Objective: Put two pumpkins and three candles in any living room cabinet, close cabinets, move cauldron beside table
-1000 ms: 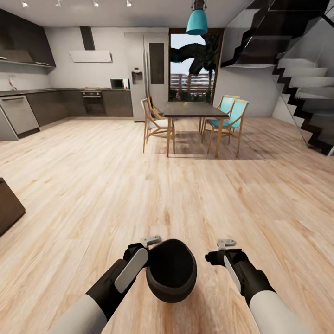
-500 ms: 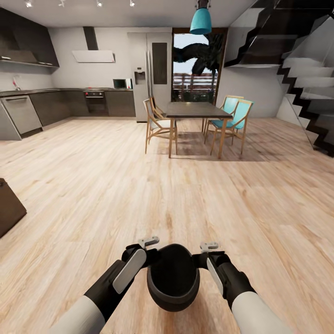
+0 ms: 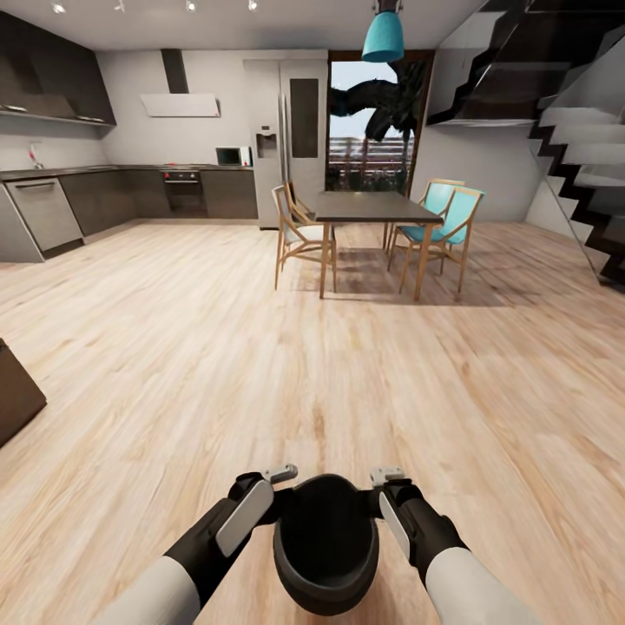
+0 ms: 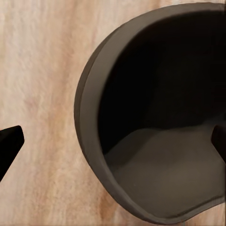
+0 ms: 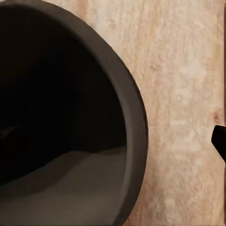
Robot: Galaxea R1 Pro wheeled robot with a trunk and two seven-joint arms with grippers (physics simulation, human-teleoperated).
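The cauldron point(image 3: 325, 542), a round black pot with a thick rim, sits low between my two arms over the wooden floor. My left gripper point(image 3: 279, 488) is at its left rim. In the left wrist view the gripper point(image 4: 113, 141) is open, its fingertips point(image 4: 10, 141) wide apart with the cauldron point(image 4: 155, 188) rim between them. My right gripper point(image 3: 384, 488) is at the right rim. In the right wrist view it point(image 5: 113, 136) straddles the cauldron point(image 5: 70, 179) wall, with one fingertip point(image 5: 220, 141) well outside the rim, open.
A dark dining table point(image 3: 365, 207) with wooden and teal chairs point(image 3: 447, 217) stands ahead across the plank floor. The corner of a low dark-brown unit point(image 3: 13, 391) juts in at the left edge. Kitchen counters point(image 3: 104, 195) line the far left, and stairs point(image 3: 582, 165) rise at the right.
My right gripper has swung in from the right to the cauldron's right rim. The whole view has shifted slightly as the camera moved. The left gripper stays at the left rim.
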